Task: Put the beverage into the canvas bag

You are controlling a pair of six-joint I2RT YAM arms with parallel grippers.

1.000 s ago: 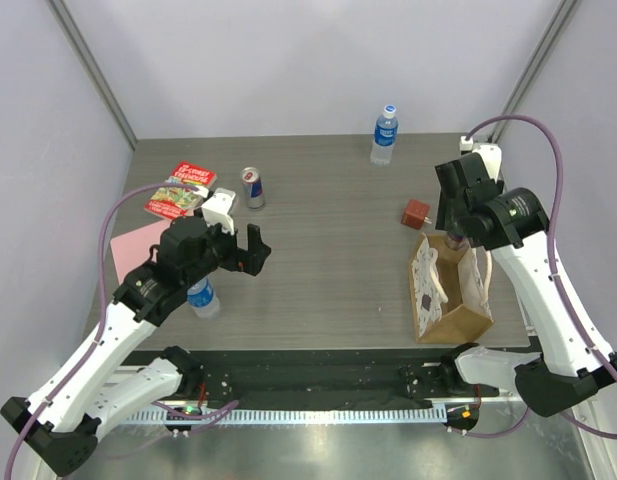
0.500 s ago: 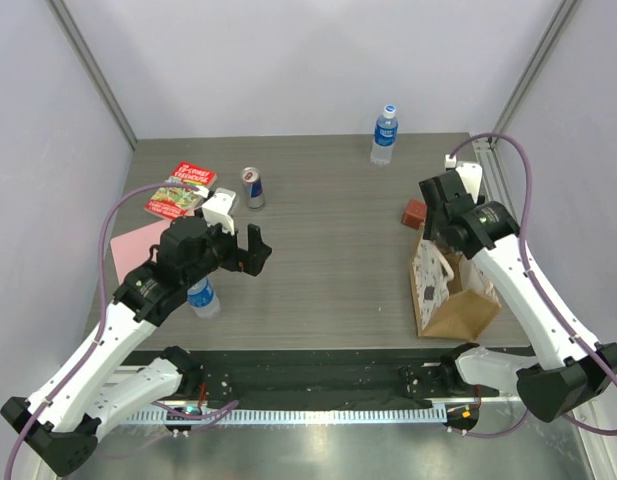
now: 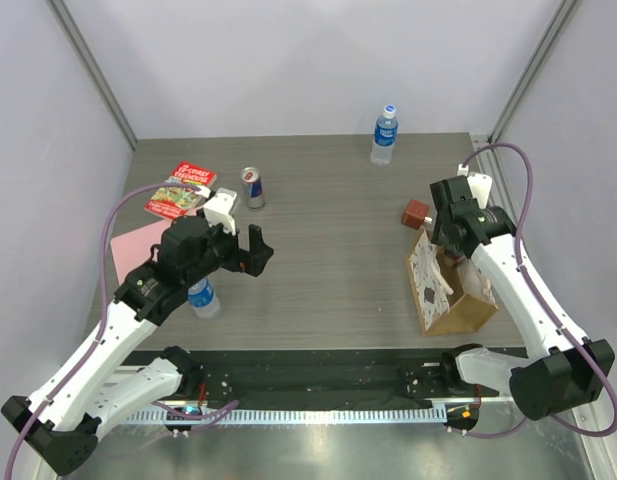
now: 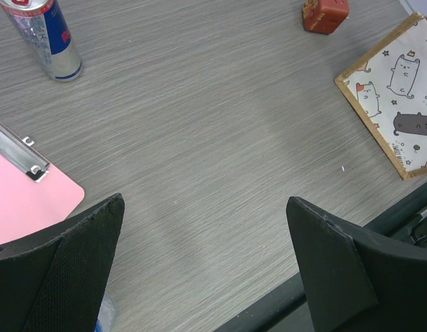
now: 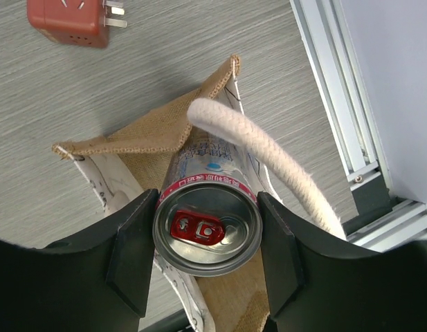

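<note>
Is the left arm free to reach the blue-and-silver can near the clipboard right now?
Probably yes. The left pincer hangs open and empty over bare table, and the can stands upright ahead with nothing between; the pink clipboard lies aside.

top: overhead, near edge, whole table [image 3: 328,250] | left wrist: low, oblique | right wrist: close, downward | shared: canvas bag [image 3: 426,280]

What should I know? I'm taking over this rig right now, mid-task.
Left gripper: open, empty, hovering over the table.
Right gripper: shut on the can, upright at the open mouth of the canvas bag, beside its rope handle.
Done: can picked up and brought to the bag.
Left: lower it inside, release, pull the arm clear.
</note>
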